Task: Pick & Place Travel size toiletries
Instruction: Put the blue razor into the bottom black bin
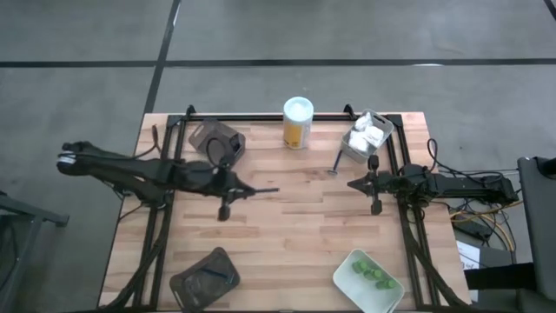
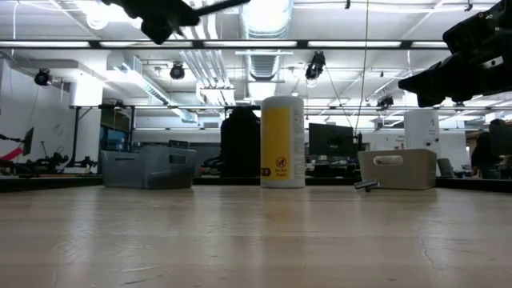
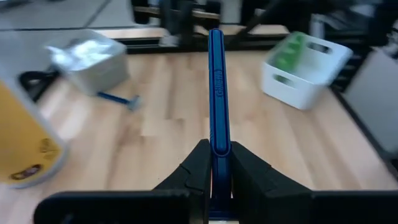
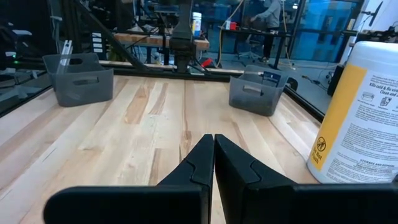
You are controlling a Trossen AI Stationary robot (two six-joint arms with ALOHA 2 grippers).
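My left gripper (image 1: 241,186) is over the table's middle left, shut on a thin blue-handled razor (image 3: 216,93) that juts toward the right edge (image 1: 265,189). In the low view the razor (image 2: 216,6) is high above the table. My right gripper (image 1: 352,183) waits shut at middle right, touching nothing. A second razor (image 1: 337,161) lies flat on the wood beside the far right tray of white packets (image 1: 365,137). The yellow white-capped bottle (image 1: 297,122) stands upright at the far middle. Green pieces (image 1: 372,274) lie in the near right white tray. My left gripper pinches the razor's handle at its near end (image 3: 217,146) between the two fingers (image 3: 199,168). The fingers come nearly level from the table's left, tipped slightly down, and the handle runs along them, sticking straight out ahead. The razor is lifted clear of the table.
A dark tray (image 1: 217,141) stands at the far left. Another dark tray (image 1: 204,276) at the near left holds a thin dark thing. A black frame rail (image 1: 287,115) runs along the far edge. Bare wood (image 1: 295,226) spans the table's middle.
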